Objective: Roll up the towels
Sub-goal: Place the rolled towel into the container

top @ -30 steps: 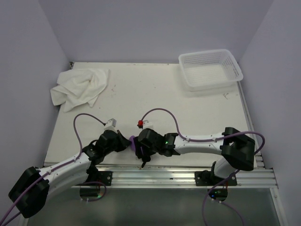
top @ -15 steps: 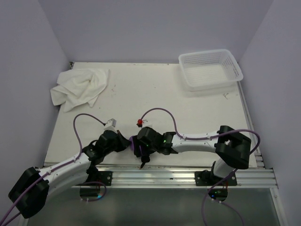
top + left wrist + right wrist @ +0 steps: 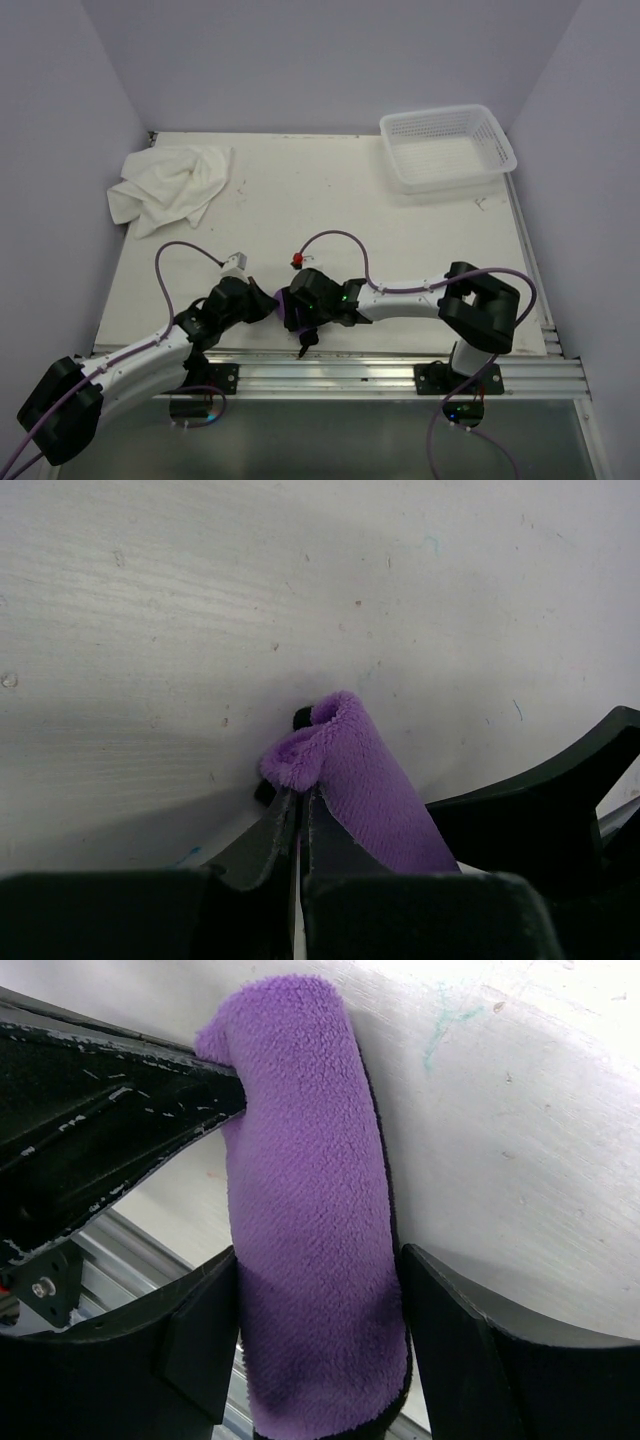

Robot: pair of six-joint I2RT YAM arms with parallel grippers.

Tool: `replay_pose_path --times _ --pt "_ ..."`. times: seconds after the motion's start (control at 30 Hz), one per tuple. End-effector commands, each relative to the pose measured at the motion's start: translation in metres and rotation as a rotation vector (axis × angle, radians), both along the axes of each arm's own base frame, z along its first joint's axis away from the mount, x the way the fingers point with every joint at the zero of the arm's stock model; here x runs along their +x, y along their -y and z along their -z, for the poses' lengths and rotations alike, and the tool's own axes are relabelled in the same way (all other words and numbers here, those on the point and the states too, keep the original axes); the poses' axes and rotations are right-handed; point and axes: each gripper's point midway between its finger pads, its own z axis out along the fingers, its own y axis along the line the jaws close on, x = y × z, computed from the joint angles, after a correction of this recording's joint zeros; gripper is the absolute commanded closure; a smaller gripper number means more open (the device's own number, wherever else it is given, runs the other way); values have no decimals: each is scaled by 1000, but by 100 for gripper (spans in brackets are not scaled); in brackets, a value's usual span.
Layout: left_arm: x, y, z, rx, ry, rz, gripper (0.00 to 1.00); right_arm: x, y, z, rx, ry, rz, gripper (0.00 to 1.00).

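The purple towel [image 3: 283, 305] is rolled into a short tube near the table's front edge, between the two grippers. My left gripper [image 3: 300, 795] is shut, pinching one end of the roll [image 3: 355, 780]. My right gripper [image 3: 318, 1260] straddles the roll's middle [image 3: 310, 1210], with a finger pressed against each side. From above, the left gripper [image 3: 268, 303] comes in from the left and the right gripper [image 3: 293, 312] from the right. The white towel [image 3: 170, 185] lies crumpled at the far left corner, away from both arms.
A white perforated basket [image 3: 447, 147] stands at the far right corner. An aluminium rail [image 3: 380, 375] runs along the front edge, just in front of the roll. A purple cable with a red tip [image 3: 296, 262] loops over the right arm. Walls enclose the table on three sides.
The right arm's elbow and forearm have shifted left, bringing its wrist closer in on the roll. The left arm and both towels have stayed put.
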Motion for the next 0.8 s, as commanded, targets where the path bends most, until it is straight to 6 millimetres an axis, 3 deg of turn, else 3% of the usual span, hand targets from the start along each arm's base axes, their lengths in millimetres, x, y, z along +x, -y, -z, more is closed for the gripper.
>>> replay_pose_path --times 0.0,0.2,0.53,0.7,0.77 --pt "-10 -15 21 77 -47 -9 100 1 -7 2 35 -20 11 34" --pt "-11 -16 21 76 -46 -9 100 1 -8 8 26 -30 8 40" --pt "-12 -17 22 75 -47 -12 100 1 -3 16 -10 -30 14 62" --pt "-11 -16 21 77 -48 -13 100 4 2 11 -45 12 13 65" --pt "-10 -15 20 77 -50 -14 93 2 1 8 -60 24 4 67"
